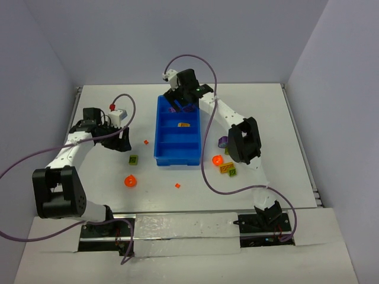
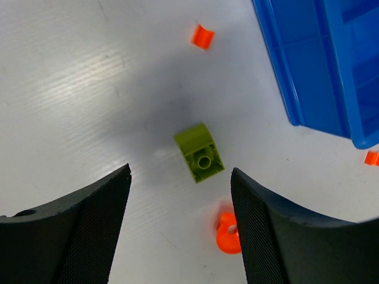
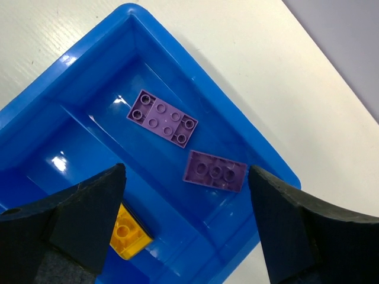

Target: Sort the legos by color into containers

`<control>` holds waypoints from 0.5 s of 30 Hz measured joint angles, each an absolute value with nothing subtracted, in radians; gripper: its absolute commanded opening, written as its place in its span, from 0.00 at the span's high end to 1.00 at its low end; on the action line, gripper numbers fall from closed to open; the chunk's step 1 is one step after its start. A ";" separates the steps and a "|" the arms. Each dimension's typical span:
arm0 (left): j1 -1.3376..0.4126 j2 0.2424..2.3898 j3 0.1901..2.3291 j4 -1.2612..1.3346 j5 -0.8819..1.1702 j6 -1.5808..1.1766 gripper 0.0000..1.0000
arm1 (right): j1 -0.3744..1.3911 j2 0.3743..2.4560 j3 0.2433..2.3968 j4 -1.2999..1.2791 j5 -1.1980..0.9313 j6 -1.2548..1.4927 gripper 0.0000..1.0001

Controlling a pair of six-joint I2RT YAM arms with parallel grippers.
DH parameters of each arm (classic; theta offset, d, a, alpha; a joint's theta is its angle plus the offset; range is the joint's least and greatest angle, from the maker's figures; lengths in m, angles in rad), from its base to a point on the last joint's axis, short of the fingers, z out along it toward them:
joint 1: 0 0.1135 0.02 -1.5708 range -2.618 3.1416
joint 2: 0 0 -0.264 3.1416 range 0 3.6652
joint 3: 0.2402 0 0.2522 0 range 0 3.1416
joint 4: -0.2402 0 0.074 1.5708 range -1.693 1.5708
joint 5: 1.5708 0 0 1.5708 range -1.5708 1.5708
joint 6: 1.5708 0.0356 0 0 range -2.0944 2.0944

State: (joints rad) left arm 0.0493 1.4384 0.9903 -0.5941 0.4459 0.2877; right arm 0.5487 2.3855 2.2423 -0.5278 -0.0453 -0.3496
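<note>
The tray (image 1: pixel 159 139) is glossy bright blue plastic, one long rectangle split into four box-shaped compartments. It sits mid-table on the matte white table (image 1: pixel 266 118).

The right gripper (image 3: pixel 186 173) hangs over the far end compartment, jaws spread wide with nothing in them. Its fingers (image 3: pixel 77 219) are black and rough-looking, kind of foamy. Below it lie two flat pieces, a studded purple plate (image 3: pixel 162 118) with eight studs and a second purple plate (image 3: pixel 214 170) just beside it. One chunky yellow lego (image 3: pixel 128 235) sits in the next compartment, half behind a finger.

The left gripper (image 2: pixel 180 174) is wide open too and holds nothing. It hovers above a lime green lego (image 2: pixel 199 154), a sloped block with one round stud, lying on the table left of the tray.

Three orange bits are around it:
- a round orange lego (image 2: pixel 228 232), partly hidden by a finger
- a tiny curved orange piece (image 2: pixel 202 36)
- an orange sliver (image 2: pixel 371 157) at the tray's corner

On the tray's other side are a second round orange lego (image 1: pixel 217 160), a loose purple piece (image 1: pixel 222 142), and a yellowish piece (image 1: pixel 225 167) touching a small lime piece (image 1: pixel 233 173) (too small to tell their shapes).
</note>
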 measured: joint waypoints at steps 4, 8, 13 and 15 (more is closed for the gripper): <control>-0.006 1.439 0.961 -0.636 0.410 0.305 0.25 | 0.544 2.352 2.231 -0.545 -0.052 -0.320 0.00; -0.072 1.448 0.939 -0.680 0.389 0.308 0.23 | 0.531 2.286 2.231 -0.555 -0.069 -0.277 0.00; -0.130 1.483 0.937 -0.691 0.358 0.270 0.25 | 0.498 2.167 2.231 -0.563 -0.100 -0.205 0.00; -0.148 1.505 0.937 -0.690 0.340 0.245 0.28 | 0.479 2.119 2.230 -0.563 -0.116 -0.173 0.00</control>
